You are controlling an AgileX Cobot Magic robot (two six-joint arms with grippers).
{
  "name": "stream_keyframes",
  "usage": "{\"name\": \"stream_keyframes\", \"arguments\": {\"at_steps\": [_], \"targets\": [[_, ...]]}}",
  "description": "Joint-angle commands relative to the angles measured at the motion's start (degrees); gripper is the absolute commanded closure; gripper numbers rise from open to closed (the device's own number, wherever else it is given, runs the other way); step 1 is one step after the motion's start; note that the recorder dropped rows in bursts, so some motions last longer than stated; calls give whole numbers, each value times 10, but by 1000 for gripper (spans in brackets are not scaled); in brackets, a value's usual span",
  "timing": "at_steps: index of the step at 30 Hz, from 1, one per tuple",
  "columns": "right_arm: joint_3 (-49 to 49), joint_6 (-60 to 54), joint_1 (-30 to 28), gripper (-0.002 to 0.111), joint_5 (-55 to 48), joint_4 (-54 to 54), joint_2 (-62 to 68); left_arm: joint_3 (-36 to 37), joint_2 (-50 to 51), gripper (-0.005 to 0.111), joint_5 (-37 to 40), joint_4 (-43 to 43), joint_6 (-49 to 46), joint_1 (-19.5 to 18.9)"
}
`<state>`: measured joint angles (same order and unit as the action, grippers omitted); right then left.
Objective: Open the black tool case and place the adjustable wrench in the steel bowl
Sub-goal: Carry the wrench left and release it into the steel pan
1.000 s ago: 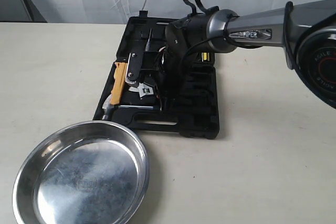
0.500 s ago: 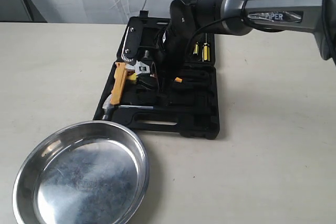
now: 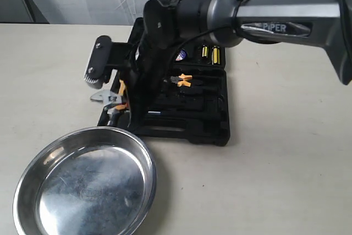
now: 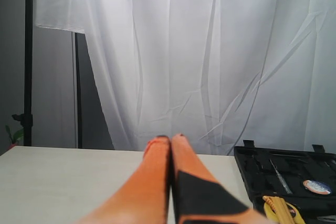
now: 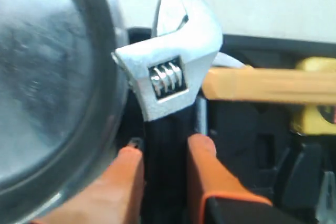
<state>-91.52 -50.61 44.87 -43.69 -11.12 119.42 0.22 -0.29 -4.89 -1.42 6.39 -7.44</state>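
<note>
Two claws are in view. The left claw [image 4: 169, 141] is clenched on nothing, its orange fingers [image 4: 152, 177] pressed flat together above the bench [image 4: 63, 182], with a corner of the open case [image 4: 286, 169] beyond its tips. The right claw [image 5: 164, 153] grasps the wrench [image 5: 170, 72] by its black handle, just behind the silver head, one finger on each flank. In the exterior view the bowl [image 3: 88, 185] lies on the bench below and left of this claw, apart from it. The wrench head juts left from the claw, past the case's left edge, close to the bowl's rim but not in the bowl. A yellow tool lies in the case beneath the wrench. Right of the claw, an orange-handled tool [image 3: 182, 80] and two yellow-and-black tools [image 3: 210, 54] sit in their recesses.
</note>
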Motion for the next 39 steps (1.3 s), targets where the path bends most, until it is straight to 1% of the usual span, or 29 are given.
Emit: {"name": "stream_keyframes", "arguments": {"at_steps": [1, 3, 6, 11, 15, 21, 22, 24, 25, 27, 28, 30, 31, 32, 35, 39], "targets": [[-2, -3, 43, 108, -10, -5, -10, -2, 3, 106, -3, -2, 0, 2], [-2, -3, 64, 108, -21, -15, -10, -2, 3, 106, -3, -2, 0, 2], [-2, -3, 78, 108, -41, -34, -10, -2, 3, 106, -3, -2, 0, 2], [-2, -3, 85, 108, -70, -86, -8, -2, 3, 106, -3, -2, 0, 2], [-2, -4, 85, 108, -70, -126, -8, -2, 3, 106, -3, -2, 0, 2], [-2, -4, 96, 107, -69, -153, 18, -2, 3, 106, -3, -2, 0, 2], [-2, -4, 96, 105, -69, -156, 21, -2, 3, 106, -3, -2, 0, 2], [-2, -4, 96, 90, -69, -158, 32, -2, 3, 106, -3, -2, 0, 2], [-2, -4, 96, 76, -69, -158, 36, -2, 3, 106, -3, -2, 0, 2], [-2, -4, 96, 60, -69, -158, 36, -2, 3, 106, -3, -2, 0, 2], [-2, -4, 96, 60, -69, -158, 36, -2, 3, 106, -3, -2, 0, 2], [-2, -4, 96, 61, -68, -158, 29, -2, 3, 106, -3, -2, 0, 2], [-2, -2, 96, 65, -67, -159, 25, -2, 3, 106, -3, -2, 0, 2], [-2, 14, 90, 80, -67, -160, 15, -2, 3, 106, -3, -2, 0, 2], [-2, 46, 72, 109, -67, -160, -11, -2, 3, 106, -3, -2, 0, 2], [7, 115, 14, 108, -41, -163, -70, -2, 3, 106, -3, -2, 0, 2]]}}
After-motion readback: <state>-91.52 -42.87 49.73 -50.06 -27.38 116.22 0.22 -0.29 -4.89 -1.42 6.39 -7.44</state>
